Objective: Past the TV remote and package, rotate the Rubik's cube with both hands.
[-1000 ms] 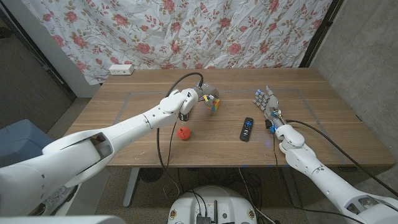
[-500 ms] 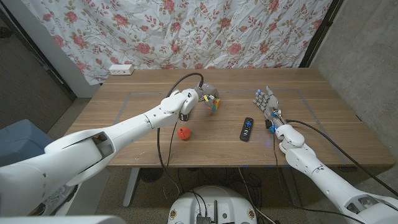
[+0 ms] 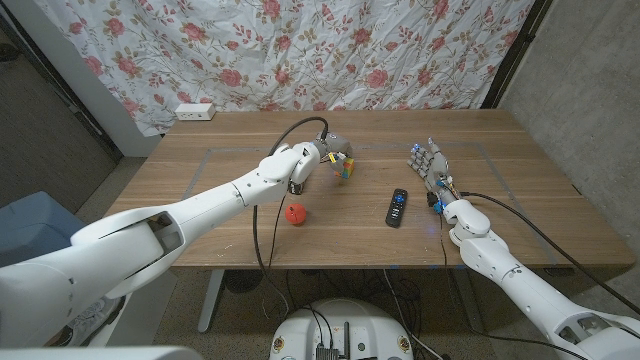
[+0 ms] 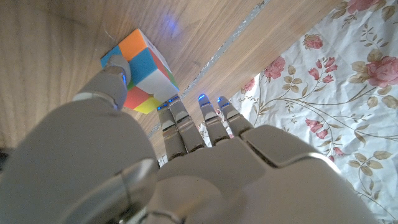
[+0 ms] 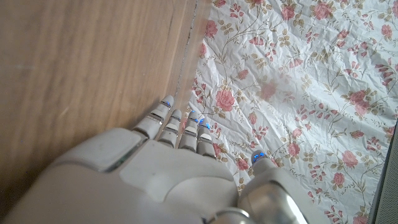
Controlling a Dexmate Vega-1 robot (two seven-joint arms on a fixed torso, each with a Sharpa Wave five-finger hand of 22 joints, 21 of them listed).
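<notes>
From the head view, the left hand (image 3: 330, 153) grips the Rubik's cube (image 3: 345, 168) at mid-bench, past the flat black TV remote (image 3: 397, 206) and a small red round thing (image 3: 295, 213). Bare wood-grain bench (image 3: 520, 200) lies open toward the right edge, where the right hand (image 3: 428, 165) stands with fingers apart, holding nothing.

At the left wrist, the thumb presses the glossy, square-tiled cube (image 4: 140, 71).

At the right wrist, straight fingers (image 5: 186, 127) point toward a floral curtain (image 5: 298, 81).

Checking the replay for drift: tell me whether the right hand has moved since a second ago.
No. The right hand stands at the same spot beside the TV remote, fingers spread and up, with the same gap to it as before.
</notes>
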